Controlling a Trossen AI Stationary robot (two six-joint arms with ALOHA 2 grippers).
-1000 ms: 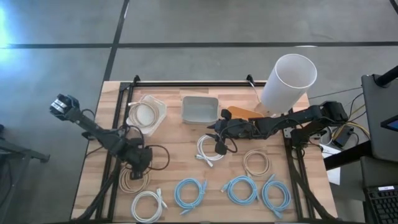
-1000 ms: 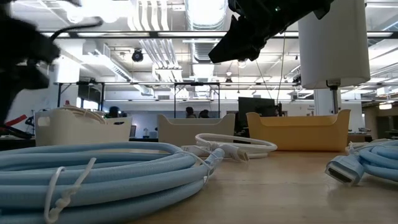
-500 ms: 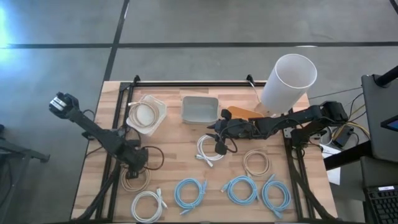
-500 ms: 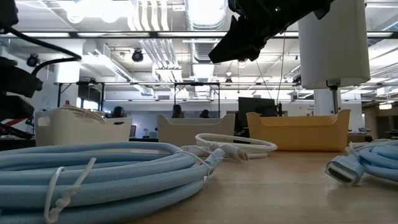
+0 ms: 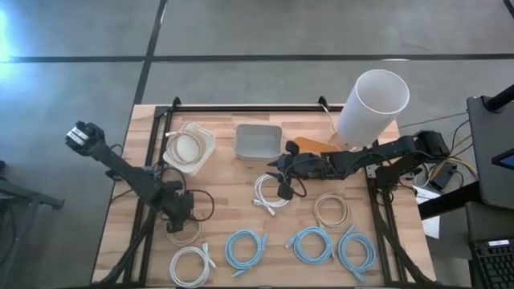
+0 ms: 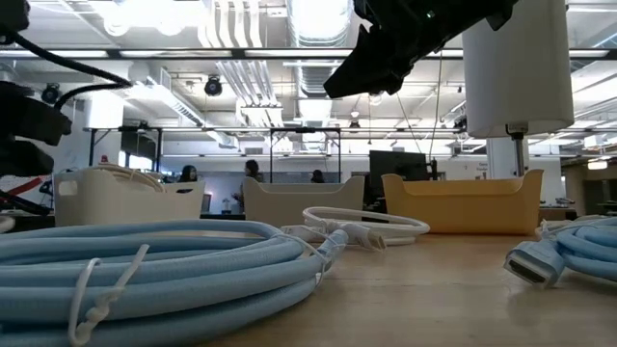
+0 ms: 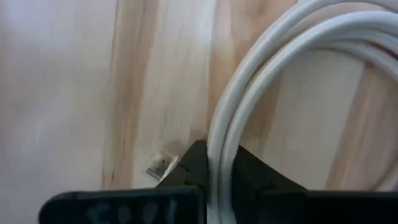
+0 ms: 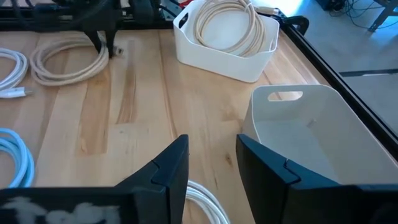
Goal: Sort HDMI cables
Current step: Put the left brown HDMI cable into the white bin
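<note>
Several coiled HDMI cables lie flat on the wooden table. My left gripper (image 5: 178,213) is shut on the far side of a beige coil (image 5: 183,234) near the table's left. A white coil (image 5: 191,265) and three light blue coils (image 5: 245,249) lie along the near edge. Another beige coil (image 5: 330,210) lies to the right. My right gripper (image 5: 281,185) hangs open above a white coil (image 5: 271,193) at mid-table, well clear of it in the low view (image 6: 371,58). One beige coil rests inside the white bin (image 5: 189,147). My left gripper pinches the beige coil's far arc (image 7: 219,146) between its two fingers (image 7: 189,171), with a couple of strands running between them. The fingers come from above, pointing down, across the strands (image 8: 102,40). The coil lies flat on the table.
A grey bin (image 5: 259,140) and a yellow bin (image 5: 309,146) stand at the far side beside the white bin. A tall white cylinder (image 5: 371,104) stands at the far right. Black frame rails run along the table's left and right sides.
My left gripper has moved a little toward the table's near edge and down onto the far side of the beige coil. My right gripper has kept still.
</note>
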